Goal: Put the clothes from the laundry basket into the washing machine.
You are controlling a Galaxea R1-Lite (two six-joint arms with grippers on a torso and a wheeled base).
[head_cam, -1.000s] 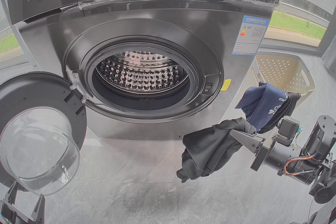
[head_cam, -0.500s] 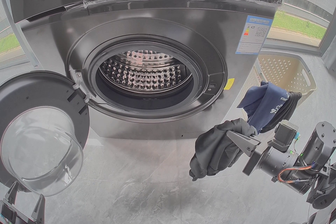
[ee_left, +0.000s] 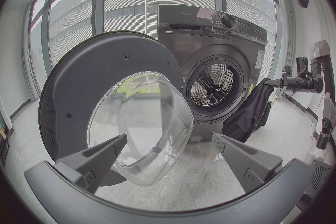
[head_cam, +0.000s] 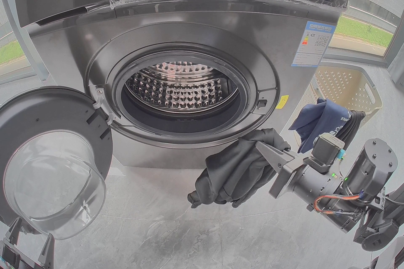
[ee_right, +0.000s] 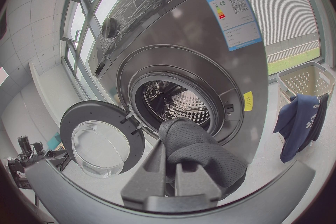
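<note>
My right gripper (head_cam: 263, 147) is shut on a dark grey garment (head_cam: 233, 169) that hangs low and right of the washing machine's open drum (head_cam: 181, 91). In the right wrist view the garment (ee_right: 199, 151) bunches over the shut fingers (ee_right: 182, 179), with the drum (ee_right: 175, 102) just beyond. The beige laundry basket (head_cam: 349, 87) stands right of the machine with a blue garment (head_cam: 317, 120) draped over its rim. The left gripper (ee_left: 169, 144) is open and holds nothing, low beside the swung-open door (ee_left: 115, 102).
The round door (head_cam: 50, 156) with its clear glass bowl hangs open at the left of the machine. Grey tiled floor (head_cam: 168, 223) lies in front. Windows stand behind and to the right of the machine.
The right gripper has carried the dark garment left and slightly up, closer to the drum opening. The head view has shifted a little, so the machine sits further right.
</note>
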